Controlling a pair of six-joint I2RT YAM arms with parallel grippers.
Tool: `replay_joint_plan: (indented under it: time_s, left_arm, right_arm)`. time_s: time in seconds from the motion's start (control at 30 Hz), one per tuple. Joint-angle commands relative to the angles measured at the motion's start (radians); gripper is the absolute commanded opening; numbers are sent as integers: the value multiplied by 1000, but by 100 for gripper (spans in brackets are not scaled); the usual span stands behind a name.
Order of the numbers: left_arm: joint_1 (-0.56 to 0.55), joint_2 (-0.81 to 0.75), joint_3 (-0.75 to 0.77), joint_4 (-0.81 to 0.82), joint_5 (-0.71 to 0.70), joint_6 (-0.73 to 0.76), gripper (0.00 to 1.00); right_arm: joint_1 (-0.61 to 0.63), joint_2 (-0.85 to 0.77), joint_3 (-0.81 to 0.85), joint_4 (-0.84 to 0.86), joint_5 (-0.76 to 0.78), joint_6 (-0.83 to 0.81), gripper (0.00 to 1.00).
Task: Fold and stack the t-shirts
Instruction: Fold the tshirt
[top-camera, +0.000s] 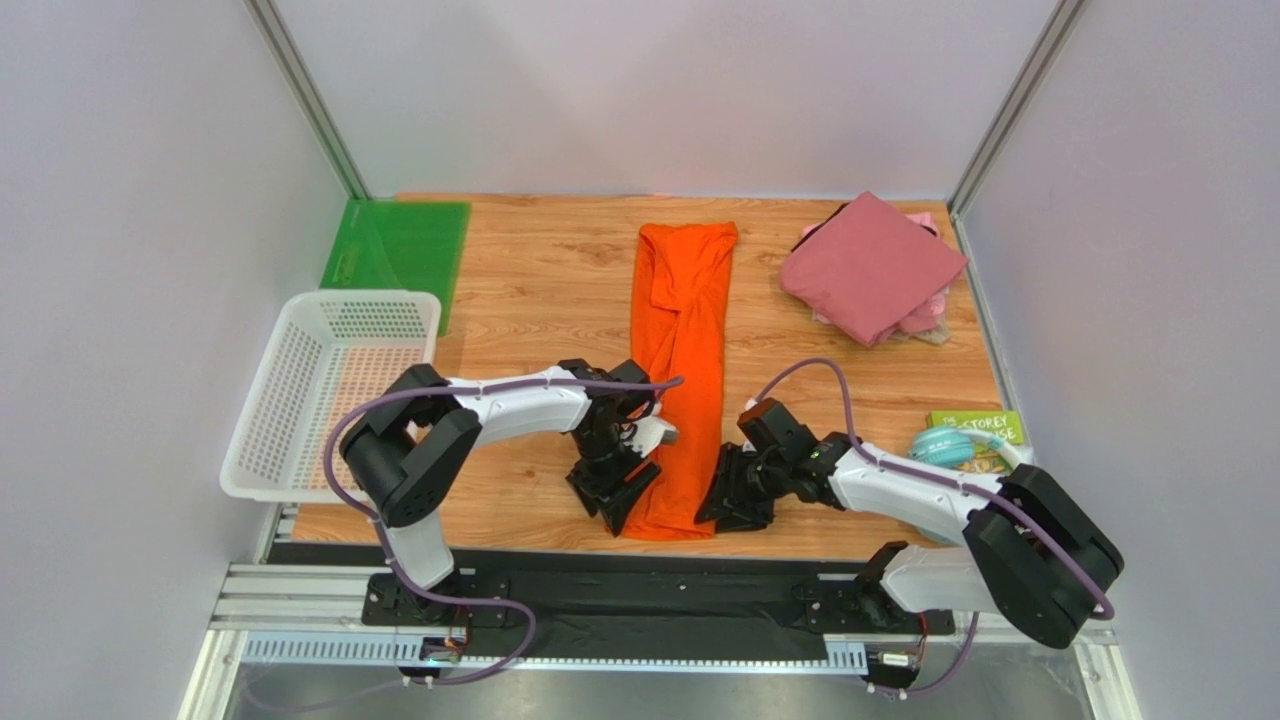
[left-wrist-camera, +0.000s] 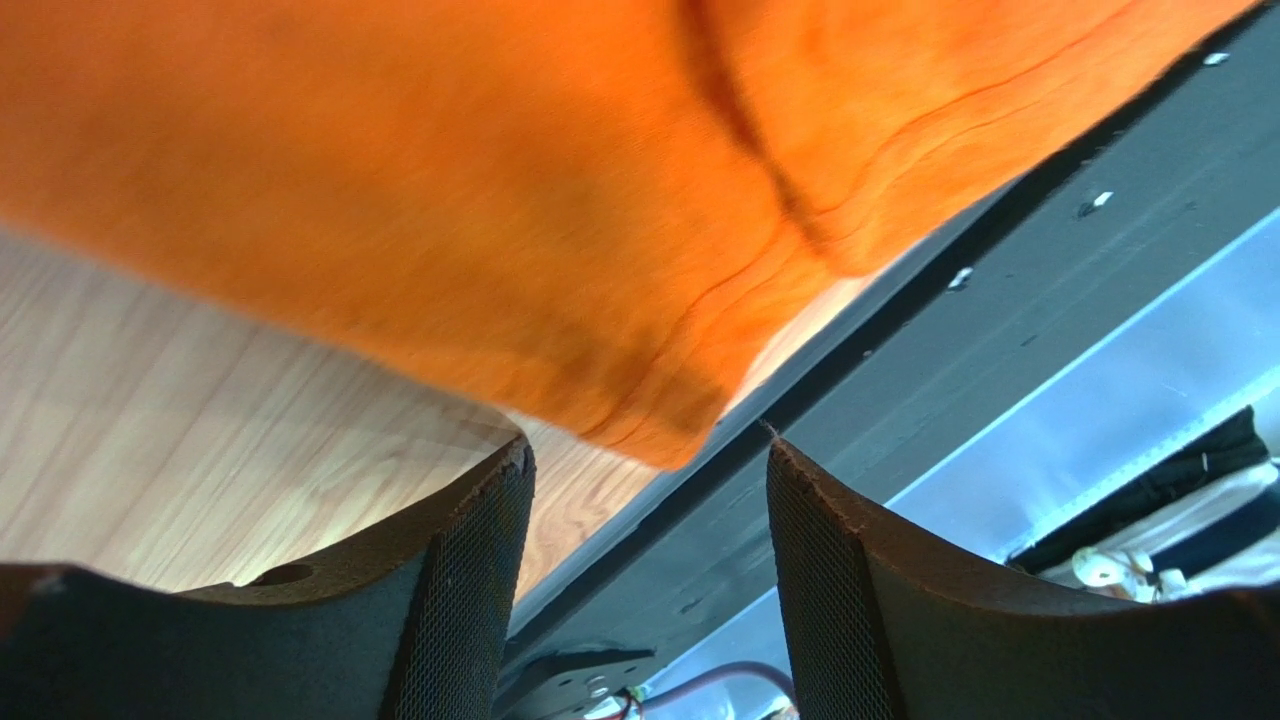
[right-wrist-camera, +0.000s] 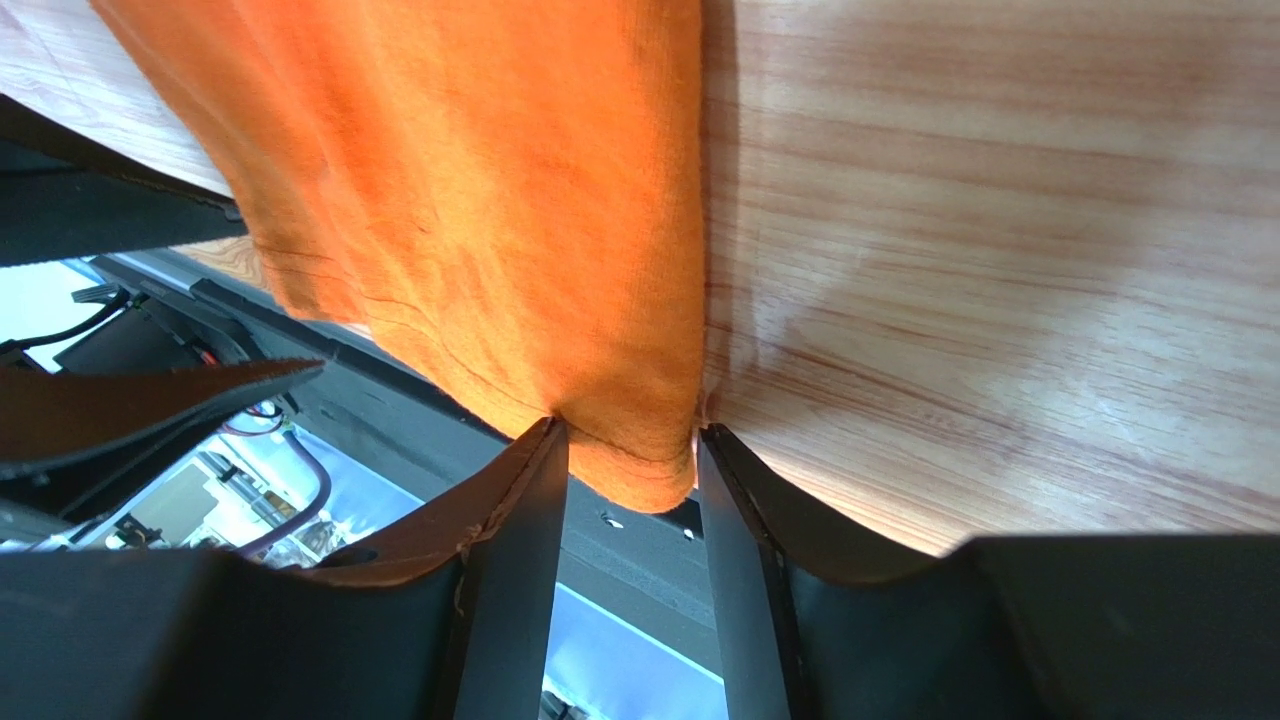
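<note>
The bright orange t-shirt (top-camera: 684, 330) lies folded into a long narrow strip down the middle of the wooden table, its near end at the front edge. My left gripper (top-camera: 613, 488) is open at the strip's near left corner. In the left wrist view (left-wrist-camera: 649, 447) that corner (left-wrist-camera: 451, 195) lies just beyond the fingertips, not between them. My right gripper (top-camera: 732, 503) is at the near right corner. In the right wrist view (right-wrist-camera: 631, 435) its fingers are closing on the orange hem (right-wrist-camera: 481, 225). A folded dusty-pink shirt (top-camera: 869, 263) lies on a pale pink one (top-camera: 929, 312) at the far right.
A white mesh basket (top-camera: 334, 297) stands at the left edge, with a green plastic sheet (top-camera: 398, 243) behind it. A teal object on a green booklet (top-camera: 962, 440) lies near the right edge. The black rail (top-camera: 661, 578) runs along the front.
</note>
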Motion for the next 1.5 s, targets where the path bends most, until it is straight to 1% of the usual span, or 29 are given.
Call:
replay_joint_plan:
  time_s: [0.0,0.33,0.53,0.6,0.7,0.73,0.8,0.83,0.87,0.93,0.97,1.23,1.47]
  left_arm:
    - [-28,63,19,120,0,8,66]
    - [-28,69,18,123,20,10,63]
    - [-28,82,19,120,20,13,56]
    - [-28,79,19,119,20,16,50]
    - [-28,74,21,116,20,20,35]
    - [-27,72,21,114,19,23,25]
    - [-27,69,24,107,22,31,15]
    - [-27,71,29,105,22,37,4]
    - [-28,71,32,100,23,40,0]
    - [-27,63,41,93,31,54,0]
    - [-27,60,42,88,31,57,0]
    - [-27,-18,38,38,42,135,0]
    - [-25,-124,41,-60,121,224,0]
  right_arm:
    - [5,-18,6,-7,20,-7,43]
    - [5,-3,11,-2,17,-11,40]
    - [5,13,14,13,13,-10,31]
    - [5,20,14,19,11,-11,29]
    - [5,29,14,20,8,-14,27]
    - [5,29,12,23,6,-13,27]
    - [5,26,11,21,6,-13,22]
    - [5,25,12,21,8,-13,19]
    - [3,23,14,16,8,-13,12]
    - [5,19,21,12,11,-16,1]
    - [5,19,28,1,9,-22,0]
    - [5,-36,63,-80,14,-44,0]
    - [5,-135,66,-157,19,-39,0]
